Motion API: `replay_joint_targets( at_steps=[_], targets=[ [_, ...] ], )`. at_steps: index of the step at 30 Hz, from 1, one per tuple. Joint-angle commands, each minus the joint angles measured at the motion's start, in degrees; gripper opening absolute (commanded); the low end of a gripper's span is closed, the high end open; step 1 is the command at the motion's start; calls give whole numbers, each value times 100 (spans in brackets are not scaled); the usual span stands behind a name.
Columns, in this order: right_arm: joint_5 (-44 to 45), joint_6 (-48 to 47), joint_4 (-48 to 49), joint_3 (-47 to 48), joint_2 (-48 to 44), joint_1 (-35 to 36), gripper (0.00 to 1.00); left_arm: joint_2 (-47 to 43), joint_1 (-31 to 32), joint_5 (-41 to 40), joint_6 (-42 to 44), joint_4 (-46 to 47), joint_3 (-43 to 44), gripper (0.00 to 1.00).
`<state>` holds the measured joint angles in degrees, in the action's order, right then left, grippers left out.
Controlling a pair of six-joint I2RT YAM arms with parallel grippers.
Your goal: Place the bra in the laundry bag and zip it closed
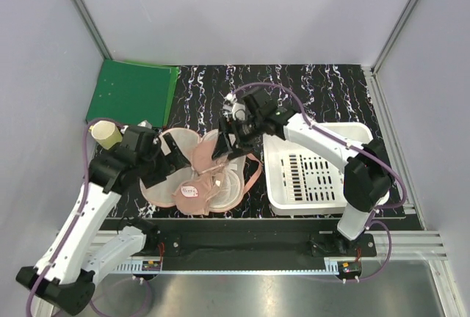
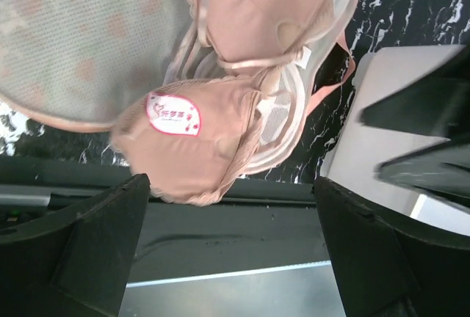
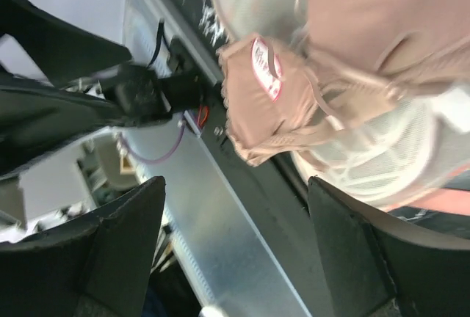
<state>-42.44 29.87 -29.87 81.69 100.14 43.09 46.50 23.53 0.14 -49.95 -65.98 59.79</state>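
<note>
The laundry bag (image 1: pixel 163 194) lies open on the dark marbled table, its pale mesh lining (image 2: pixel 66 45) facing up. The dusty-pink bra (image 1: pixel 209 181) rests on the bag's right half, cups folded together, with a pink-and-white tag on the nearer cup (image 2: pixel 198 126); one strap trails off to the right. My left gripper (image 1: pixel 170 161) hovers over the bag's left half, open with nothing between its fingers (image 2: pixel 231 181). My right gripper (image 1: pixel 226 148) hangs well above the bra, open and empty (image 3: pixel 235 181), with the bra (image 3: pixel 272 104) below it.
A white slotted basket (image 1: pixel 316 174) stands right of the bag, under the right arm. A green board (image 1: pixel 132 93) lies at the back left, and a cream cup (image 1: pixel 106 135) is beside the left arm. The table's front edge runs just below the bag.
</note>
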Motion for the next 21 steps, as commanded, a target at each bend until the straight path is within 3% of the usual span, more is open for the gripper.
replay_joint_targets(
  at_steps=[1,4,10,14,17,21],
  targets=[
    [692,-578,-722,760,-267,-256,86,403,-392,661,432,875,-518,99],
    [737,-718,-1091,1129,-4,-328,92,860,-752,1031,853,1253,-793,99],
    [965,-536,-1127,1060,234,-336,91,1905,-1219,1373,1829,1894,-855,93],
    [1105,-350,-898,849,559,-328,81,2677,-1272,1768,2077,2596,-820,91],
    [1229,-420,-889,962,823,-319,74,3249,-1395,2224,2069,2870,-715,80],
    [1150,-394,-898,1121,1235,-328,64,3760,-1518,2412,2113,3091,-495,76]
  ],
)
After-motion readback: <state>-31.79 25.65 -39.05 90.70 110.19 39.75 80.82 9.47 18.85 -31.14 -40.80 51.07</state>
